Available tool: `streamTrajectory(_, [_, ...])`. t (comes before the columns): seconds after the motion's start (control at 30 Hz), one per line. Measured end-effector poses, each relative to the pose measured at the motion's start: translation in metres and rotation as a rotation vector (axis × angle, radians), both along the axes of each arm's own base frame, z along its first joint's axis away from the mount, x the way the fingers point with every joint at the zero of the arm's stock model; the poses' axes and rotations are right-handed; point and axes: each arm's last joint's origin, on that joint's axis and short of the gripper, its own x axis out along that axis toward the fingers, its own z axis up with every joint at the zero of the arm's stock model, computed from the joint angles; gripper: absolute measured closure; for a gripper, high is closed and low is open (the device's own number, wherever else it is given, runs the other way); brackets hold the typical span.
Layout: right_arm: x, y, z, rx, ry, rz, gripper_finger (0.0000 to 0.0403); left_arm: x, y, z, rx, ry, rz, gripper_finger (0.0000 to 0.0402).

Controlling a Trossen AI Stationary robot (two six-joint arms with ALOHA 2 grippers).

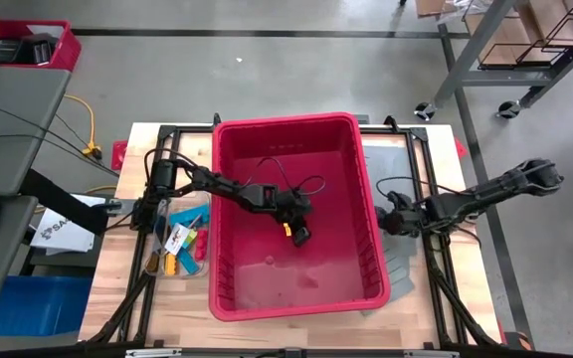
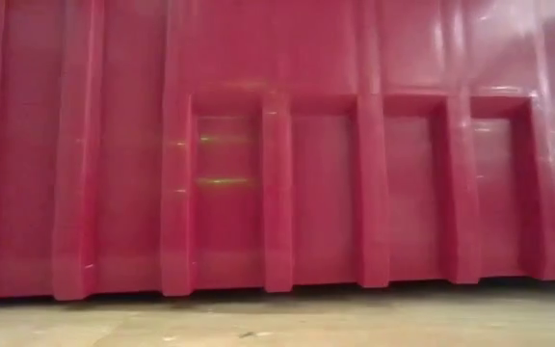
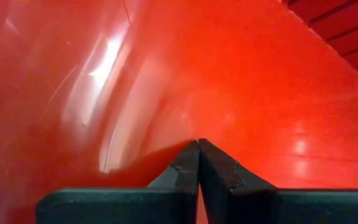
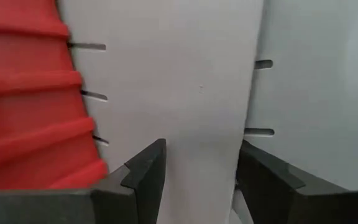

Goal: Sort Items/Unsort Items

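While the left arm reaches across from the table's left side, the items sit in a clear plastic container on the table just outside the red bin's left wall: blue, orange, yellow and red pieces visible from above, too small to sort out individually. Can't tell if any pen-like sticks are among them.

Left gripper is inside the bin, low over the floor near the middle. Fingers clenched; in the left wrist view the two fingertips meet with no gap. High view shows a small orange-yellow spot right at the gripper; can't tell whether it's a held piece or part of the tool. Wrist view shows only red bin wall ahead, nothing visible between the tips.

Low view is filled by the bin's ribbed outer wall standing on the tabletop.

Right gripper sits outside the bin, just beside its right wall, over grey slotted sheets on the table. Fingers released, spread apart, nothing between them; right wrist view shows the pale slotted sheet through the gap, with the bin's ribbed side next to it.
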Motion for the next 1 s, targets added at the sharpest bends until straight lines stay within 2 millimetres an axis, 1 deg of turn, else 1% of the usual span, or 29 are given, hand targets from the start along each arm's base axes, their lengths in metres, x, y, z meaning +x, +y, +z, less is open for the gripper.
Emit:
streamTrajectory(0.13, [0.002,-0.002,-0.003,0.013,-0.024,-0.006,0.0222,-0.002,-0.003,-0.001,0.068,0.019,-0.028,0.0401])
streamTrajectory(0.27, [0.010,-0.003,-0.001,-0.007,-0.118,0.063,0.0221,-0.002,-0.003,-0.008,0.058,0.038,-0.039,0.0401])
streamTrajectory(0.37, [0.013,-0.005,0.000,-0.025,-0.162,0.046,0.0222,-0.001,-0.003,-0.011,0.047,0.029,-0.037,0.0401])
streamTrajectory(0.43, [0.015,-0.005,0.000,-0.039,-0.177,0.071,0.0230,0.000,-0.002,-0.011,0.060,0.020,-0.045,0.0401])
streamTrajectory(0.5, [0.017,-0.005,0.001,-0.058,-0.202,0.089,0.0248,0.001,-0.003,-0.011,0.072,0.005,-0.058,0.0401])
streamTrajectory(0.57, [0.019,-0.005,0.002,-0.075,-0.222,0.086,0.0277,0.002,-0.003,-0.011,0.074,-0.004,-0.058,0.0401])
streamTrajectory(0.73, [0.023,-0.006,0.006,-0.144,-0.273,0.122,0.0379,0.002,-0.003,-0.011,0.067,-0.013,-0.064,0.0401])
streamTrajectory(0.77, [0.025,-0.005,0.008,-0.144,-0.284,0.133,0.0388,0.003,-0.003,-0.010,0.054,-0.029,-0.073,0.0400])
streamTrajectory(0.83, [0.025,-0.004,0.008,-0.125,-0.285,0.151,0.0390,0.004,-0.003,-0.008,0.034,-0.059,-0.097,0.0397])
streamTrajectory(1.0, [0.026,-0.003,0.010,-0.116,-0.301,0.173,0.0399,0.004,-0.003,0.008,0.035,-0.106,-0.123,0.0378])
